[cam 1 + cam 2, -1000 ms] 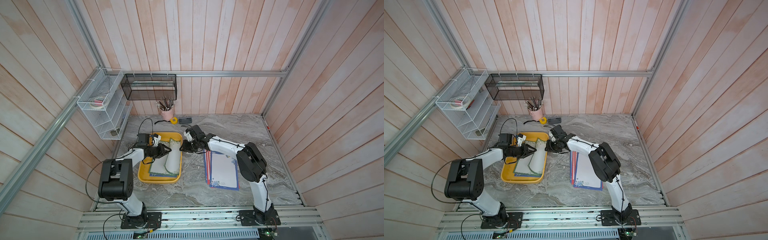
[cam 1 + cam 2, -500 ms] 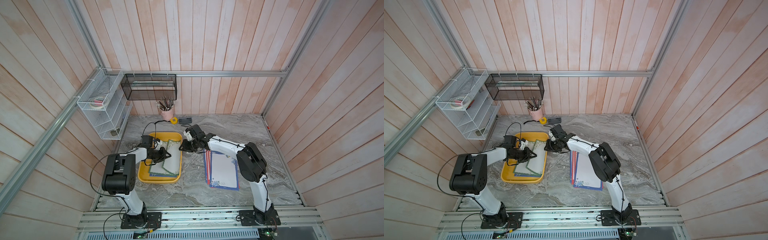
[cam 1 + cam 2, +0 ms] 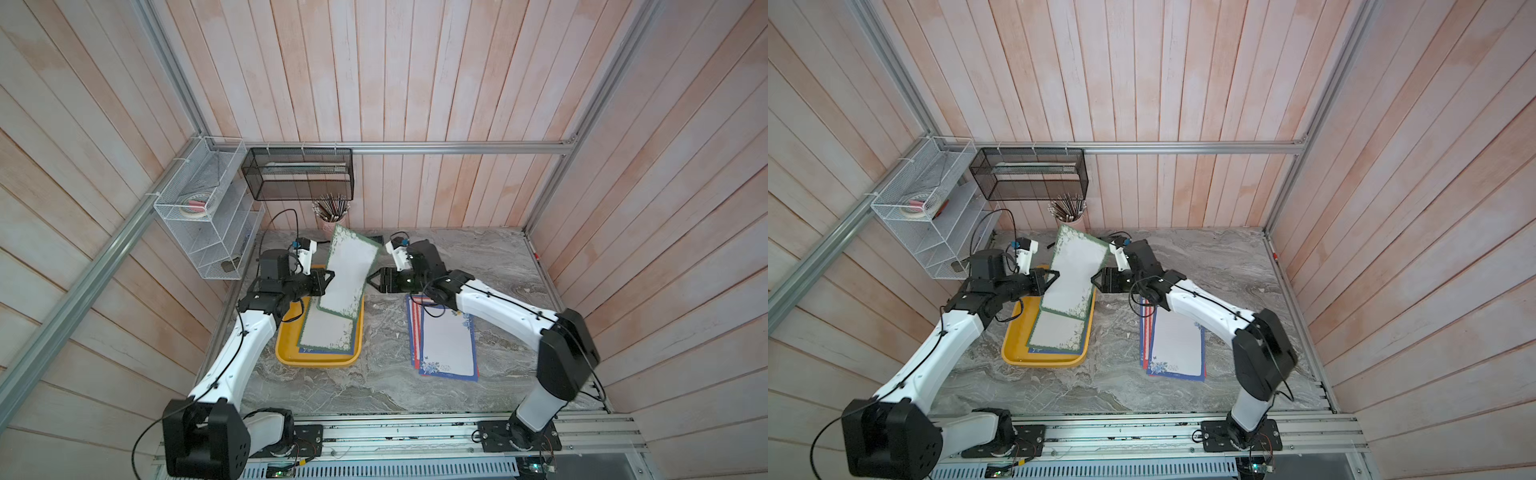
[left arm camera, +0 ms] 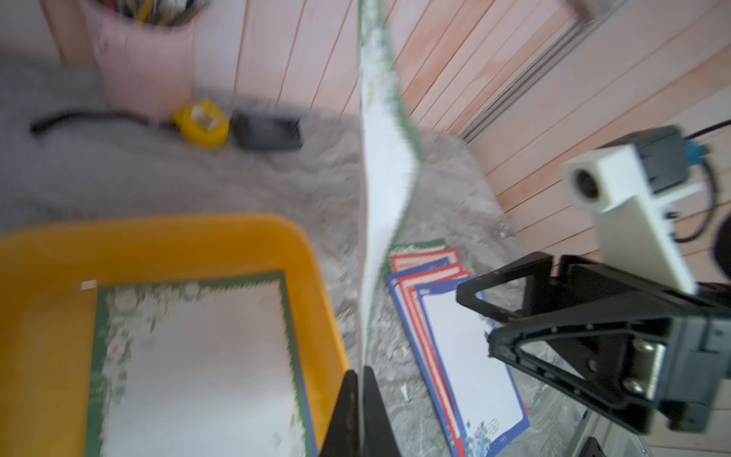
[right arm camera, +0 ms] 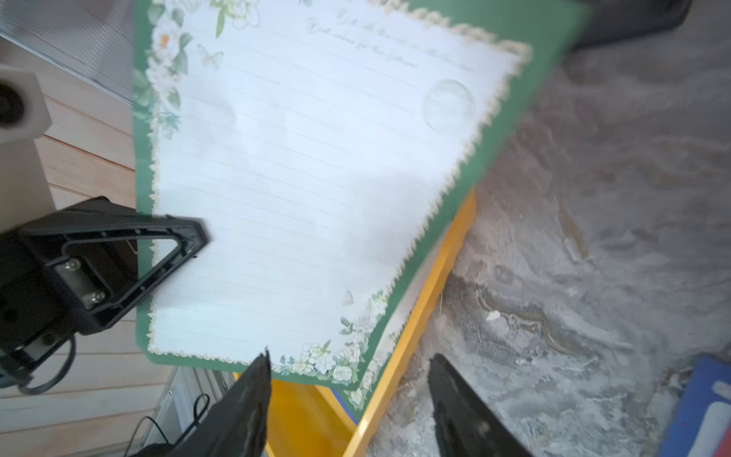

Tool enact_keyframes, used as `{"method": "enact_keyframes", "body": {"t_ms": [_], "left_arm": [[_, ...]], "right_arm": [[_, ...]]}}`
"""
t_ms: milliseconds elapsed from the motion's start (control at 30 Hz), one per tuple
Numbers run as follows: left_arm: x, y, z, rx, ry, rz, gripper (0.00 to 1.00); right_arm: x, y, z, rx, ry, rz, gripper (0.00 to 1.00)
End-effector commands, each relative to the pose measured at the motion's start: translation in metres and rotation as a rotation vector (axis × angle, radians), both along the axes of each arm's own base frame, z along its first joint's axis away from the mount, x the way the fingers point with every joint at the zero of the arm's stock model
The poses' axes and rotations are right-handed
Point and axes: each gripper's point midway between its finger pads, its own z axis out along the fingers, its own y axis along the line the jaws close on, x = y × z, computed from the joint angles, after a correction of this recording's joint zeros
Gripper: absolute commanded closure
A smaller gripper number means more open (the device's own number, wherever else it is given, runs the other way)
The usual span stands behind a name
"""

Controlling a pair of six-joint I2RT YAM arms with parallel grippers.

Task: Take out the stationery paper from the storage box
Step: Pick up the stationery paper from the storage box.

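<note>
my left gripper [image 3: 325,282] is pinched tight on one edge of a green-bordered sheet [image 3: 350,269], holding it up on a slant over the storage box [image 3: 316,362]. my right gripper [image 3: 371,279] is spread wide just beside the sheet's other edge, gripping nothing. a pile [image 3: 448,347] of blue and red sheets already lies out on the table [image 3: 382,382]. more sheets [image 3: 328,332] remain in the box, so i reckon the job's well along but not finished.

White wire rack [image 3: 206,216] at my ten o'clock, black mesh basket [image 3: 300,176] at eleven; beneath it a pink pencil cup [image 4: 146,67], with a yellow object [image 4: 201,123] and dark gadget [image 4: 267,131] beside.
</note>
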Motion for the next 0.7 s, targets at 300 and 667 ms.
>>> {"method": "enact_keyframes", "body": {"t_ms": [300, 667], "left_arm": [[-0.131, -0.047, 0.161, -0.249, -0.544, -0.49, 1.0], [-0.148, -0.055, 0.15, -0.33, -0.518, -0.6, 1.0]], "right_arm": [[-0.091, -0.08, 0.153, 0.412, -0.679, 0.213, 0.02], [-0.11, -0.064, 0.173, 0.582, -0.6, 0.398, 0.04]]}}
